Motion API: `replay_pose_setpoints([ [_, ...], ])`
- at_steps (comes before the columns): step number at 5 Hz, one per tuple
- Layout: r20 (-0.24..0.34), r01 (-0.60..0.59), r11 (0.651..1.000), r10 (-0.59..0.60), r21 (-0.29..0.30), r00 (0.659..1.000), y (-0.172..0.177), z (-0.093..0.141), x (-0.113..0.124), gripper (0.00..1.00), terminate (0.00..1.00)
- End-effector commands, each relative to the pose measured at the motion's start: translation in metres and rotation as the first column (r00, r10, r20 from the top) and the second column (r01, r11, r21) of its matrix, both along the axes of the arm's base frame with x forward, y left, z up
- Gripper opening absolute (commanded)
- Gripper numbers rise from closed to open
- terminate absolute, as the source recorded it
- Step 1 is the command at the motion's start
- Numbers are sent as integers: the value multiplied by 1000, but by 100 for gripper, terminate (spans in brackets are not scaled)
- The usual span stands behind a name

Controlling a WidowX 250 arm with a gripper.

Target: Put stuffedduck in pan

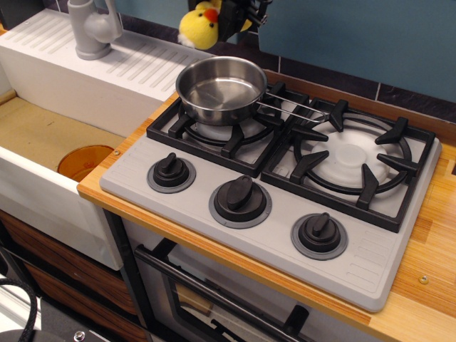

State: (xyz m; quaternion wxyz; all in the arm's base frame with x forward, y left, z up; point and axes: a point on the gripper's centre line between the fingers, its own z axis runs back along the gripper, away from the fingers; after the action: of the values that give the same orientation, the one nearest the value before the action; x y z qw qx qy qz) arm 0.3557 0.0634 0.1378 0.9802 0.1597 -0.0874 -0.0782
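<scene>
Observation.image: near edge, three knobs [240, 199] fronting the stove. Farther back, the pan [221, 88] sits empty on the rear-left burner, handle pointing right. Beyond it, at the far edge, the gripper [229, 18] clamps the stuffedduck [199, 26] aloft, carried high presumably to clear the rim before lowering.

Gripper [229, 16] mostly cut off at top edge, jaws partly seen.
</scene>
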Motion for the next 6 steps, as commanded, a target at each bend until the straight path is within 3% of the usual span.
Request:
replay_pose_setpoints([
  [1,62,17,1000,-16,-11,998,-9,14,8,100,0],
  [4,64,2,1000,-2,-4,998,-34,26,5,100,0],
  [6,49,10,999,-8,-33,999,-59,32,0,100,0],
])
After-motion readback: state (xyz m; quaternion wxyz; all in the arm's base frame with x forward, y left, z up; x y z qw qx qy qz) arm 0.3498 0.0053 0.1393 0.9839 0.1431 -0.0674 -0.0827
